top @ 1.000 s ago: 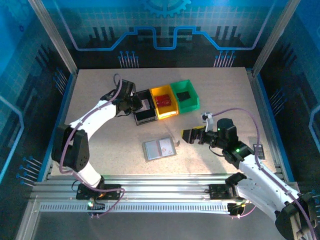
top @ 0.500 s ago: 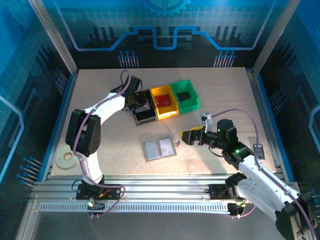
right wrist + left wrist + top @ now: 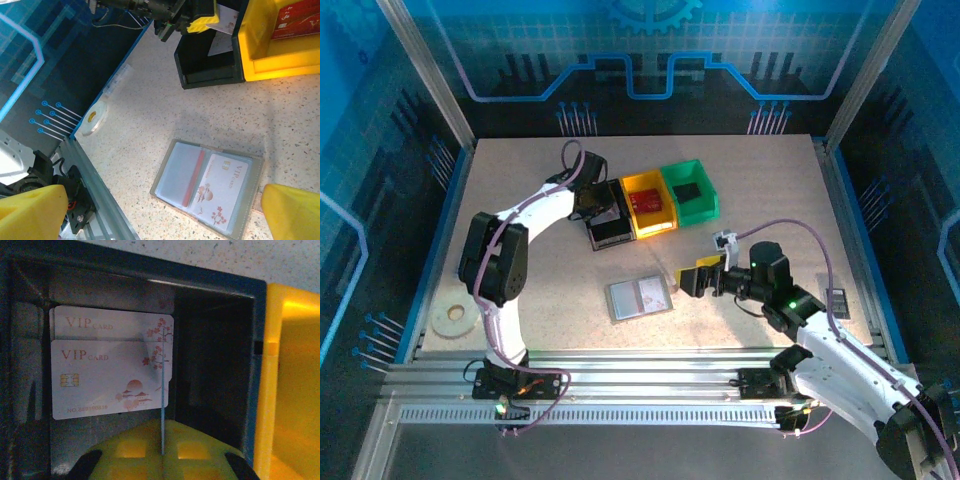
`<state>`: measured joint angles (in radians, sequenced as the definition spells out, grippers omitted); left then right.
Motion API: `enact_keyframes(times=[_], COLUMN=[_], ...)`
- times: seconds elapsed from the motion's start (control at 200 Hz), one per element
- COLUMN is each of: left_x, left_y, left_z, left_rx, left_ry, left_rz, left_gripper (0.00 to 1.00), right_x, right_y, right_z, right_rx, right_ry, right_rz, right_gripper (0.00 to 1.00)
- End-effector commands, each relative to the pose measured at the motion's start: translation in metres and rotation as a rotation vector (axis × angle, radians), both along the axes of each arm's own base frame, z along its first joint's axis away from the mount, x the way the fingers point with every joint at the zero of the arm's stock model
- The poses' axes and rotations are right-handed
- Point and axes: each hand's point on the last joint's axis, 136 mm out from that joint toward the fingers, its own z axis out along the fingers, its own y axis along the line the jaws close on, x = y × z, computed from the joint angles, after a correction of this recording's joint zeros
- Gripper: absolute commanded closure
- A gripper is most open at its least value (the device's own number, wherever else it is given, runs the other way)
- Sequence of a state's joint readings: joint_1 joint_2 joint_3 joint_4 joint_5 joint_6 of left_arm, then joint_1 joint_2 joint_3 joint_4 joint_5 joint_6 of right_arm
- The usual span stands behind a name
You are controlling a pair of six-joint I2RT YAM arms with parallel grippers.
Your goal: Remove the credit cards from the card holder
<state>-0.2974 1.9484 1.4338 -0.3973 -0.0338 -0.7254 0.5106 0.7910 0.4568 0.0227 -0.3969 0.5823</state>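
The left gripper (image 3: pixel 162 452) is pinched narrow on a credit card (image 3: pixel 162 405). The card shows edge-on as a thin upright line between its yellow fingers (image 3: pixel 130 450), over the open black bin (image 3: pixel 215 365). On that bin's floor lie two VIP cards (image 3: pixel 107 380), flat and overlapping, white with red blossom print.

The right gripper (image 3: pixel 690 281) stands wide with nothing between its jaws, just to the right of the card holder (image 3: pixel 175 175). The holder lies open and flat near the middle of the table (image 3: pixel 770 190), well apart from the bins. One of its clear sleeves holds a whitish card (image 3: pixel 222 192), and a red strip (image 3: pixel 194 177) runs along the fold.

The yellow bin (image 3: pixel 255 45) touches the black bin's side and holds a red card (image 3: pixel 300 22). Beyond it stands the green bin (image 3: pixel 710 205), with something dark and flat inside.

The table is pale and speckled, and a roll of tape (image 3: pixel 450 318) lies near its left edge. Aluminium rails (image 3: pixel 640 375) run along the near side, and blue-lit walls (image 3: pixel 640 60) with a circuit pattern enclose the space.

The left arm (image 3: pixel 495 260) is folded at the elbow, its forearm reaching away to the black bin. The right arm (image 3: pixel 820 335) stretches diagonally from the near right corner toward the table's centre.
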Motion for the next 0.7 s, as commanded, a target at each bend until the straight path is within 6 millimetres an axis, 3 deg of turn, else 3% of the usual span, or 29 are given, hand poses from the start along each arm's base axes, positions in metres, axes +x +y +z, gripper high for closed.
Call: enact_keyframes(times=[0.0,0.5,0.695], left_x=[0.010,0.020,0.020], left_y=[-0.002,-0.005,-0.003], left_z=[0.000,-0.012,-0.010], left_rx=[-0.008,-0.005,0.010], left_ry=[-0.027,-0.024,-0.028], left_rz=[0.034,0.044,0.033], left_gripper=[1.00,0.99,0.89], right_x=[-0.004,-0.013,-0.015], right_y=[0.002,0.011,0.012], right_z=[0.002,-0.003,-0.005], right_rx=[-0.009,-0.044,-0.053], right_ry=[-0.039,-0.062,-0.062], right_rz=[0.015,0.057,0.063], right_gripper=[0.00,0.00,0.00])
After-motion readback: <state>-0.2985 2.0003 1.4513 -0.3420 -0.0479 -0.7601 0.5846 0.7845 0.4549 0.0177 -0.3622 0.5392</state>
